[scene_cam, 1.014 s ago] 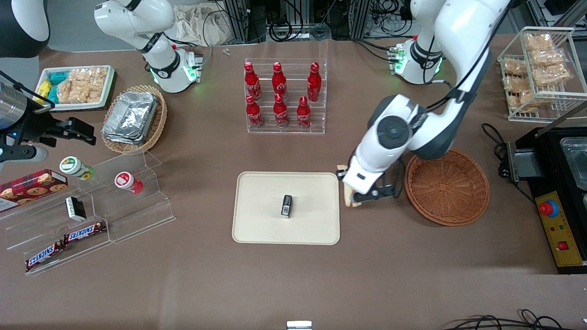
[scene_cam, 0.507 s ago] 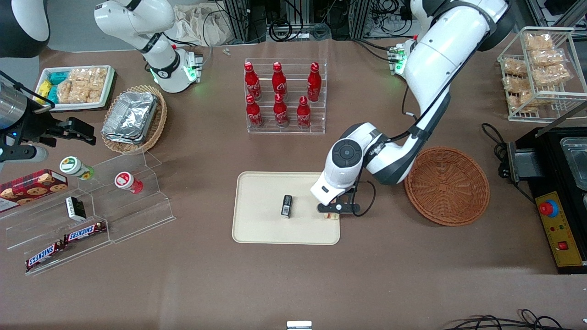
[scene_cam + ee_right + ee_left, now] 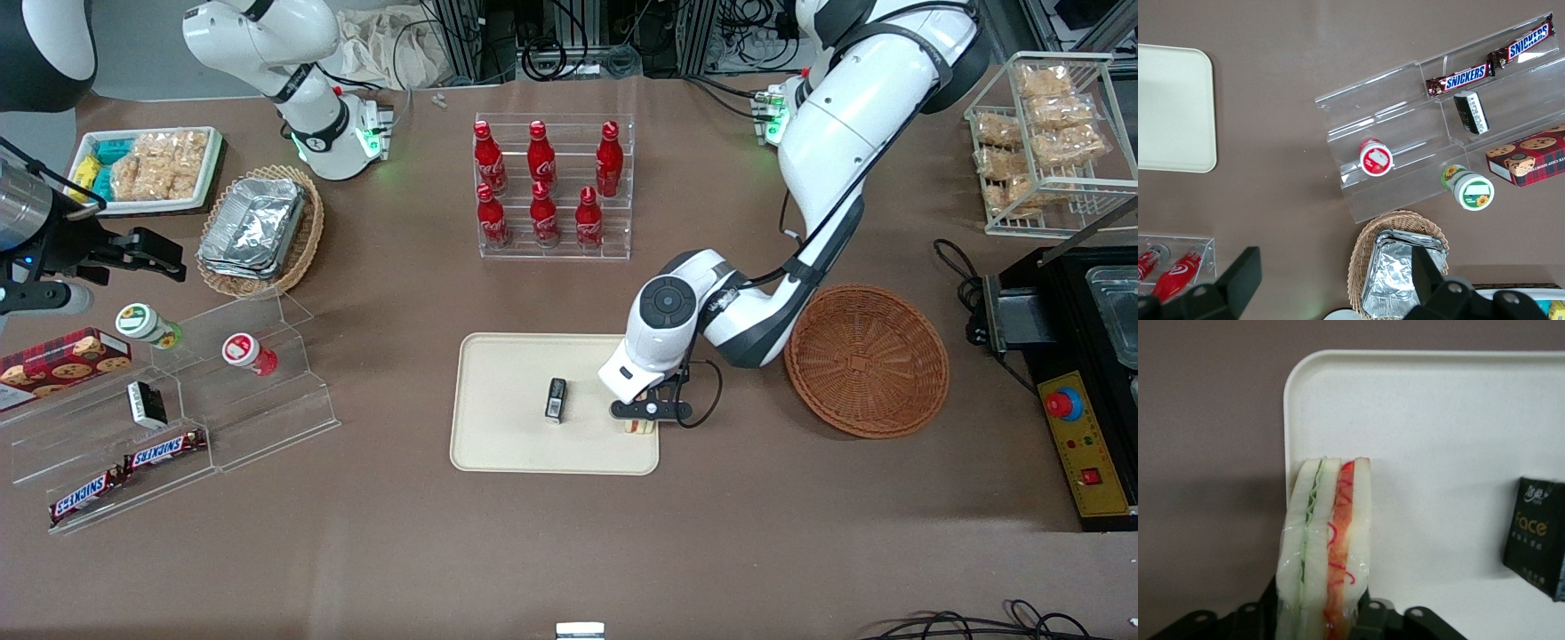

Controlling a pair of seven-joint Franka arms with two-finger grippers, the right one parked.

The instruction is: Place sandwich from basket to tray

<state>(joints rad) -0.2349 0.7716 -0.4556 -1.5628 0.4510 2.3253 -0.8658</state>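
The gripper [image 3: 642,418] is clamping one sandwich [image 3: 1327,547] upright over the single tray [image 3: 507,444], near one black packet [image 3: 556,398]; one basket [image 3: 867,360] is sitting beside the tray.

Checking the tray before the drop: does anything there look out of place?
A small black packet already lies on the tray. The gripper holds the sandwich on edge over the tray's edge nearest the basket, partly overhanging the rim.
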